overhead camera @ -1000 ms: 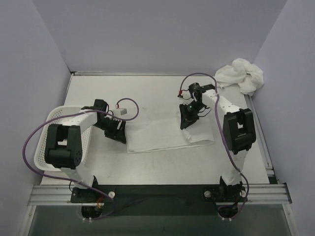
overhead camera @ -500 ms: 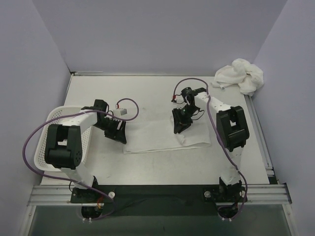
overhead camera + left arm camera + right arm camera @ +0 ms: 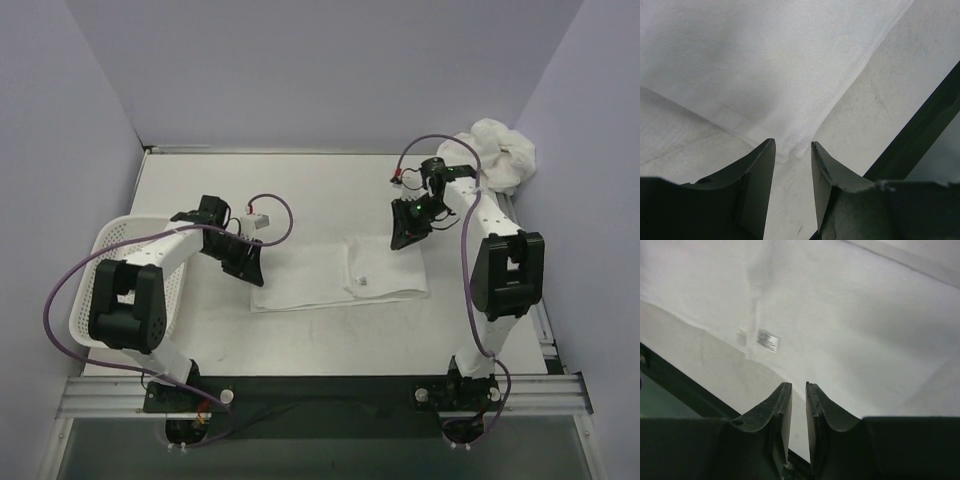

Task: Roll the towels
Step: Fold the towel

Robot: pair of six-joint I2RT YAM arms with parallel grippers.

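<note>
One white towel [image 3: 320,275] lies flat at mid-table, its right part doubled over with a small tag [image 3: 365,281] facing up. My left gripper [image 3: 250,265] is low at the towel's left near corner. In the left wrist view its jaws [image 3: 792,147] stand apart, with the towel's corner [image 3: 790,150] right at the fingertips and not pinched. My right gripper [image 3: 405,235] hovers over the towel's far right corner. Its jaws [image 3: 795,385] show a narrow gap with nothing in it, above the towel [image 3: 850,325] and tag [image 3: 767,340]. A second towel [image 3: 492,150] sits crumpled at the back right.
A white perforated basket [image 3: 100,245] stands at the left edge, under the left arm. Lilac walls close in the table [image 3: 300,190] on three sides. A metal rail [image 3: 320,392] runs along the near edge by the arm bases.
The right gripper carried the towel's right end leftward, let it go folded over with the tag up, then pulled back to the right. The left gripper shifted slightly right and its jaws narrowed.
</note>
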